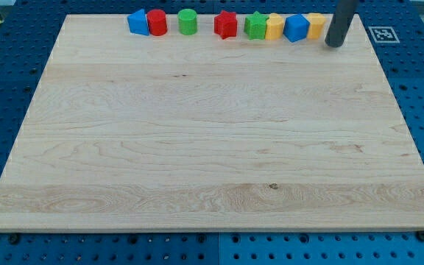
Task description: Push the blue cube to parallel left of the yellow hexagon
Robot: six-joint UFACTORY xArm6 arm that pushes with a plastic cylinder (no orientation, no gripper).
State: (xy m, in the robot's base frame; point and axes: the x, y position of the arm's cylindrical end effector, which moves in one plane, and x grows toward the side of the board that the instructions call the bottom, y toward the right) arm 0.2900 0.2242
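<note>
The blue cube (296, 28) stands in a row of blocks along the board's top edge, towards the view's right. It sits between two yellow blocks and touches both. One yellow block (274, 27) is on its left and the other (316, 25) on its right. I cannot tell which of them is the hexagon. My tip (334, 44) is just right of the right-hand yellow block, close to it or touching it. The dark rod rises out of the view's top.
Further left in the same row are a green star (256, 25), a red star (226, 25), a green cylinder (188, 21), a red cylinder (157, 22) and a blue triangle-like block (137, 21). The wooden board (212, 147) lies on a blue perforated table.
</note>
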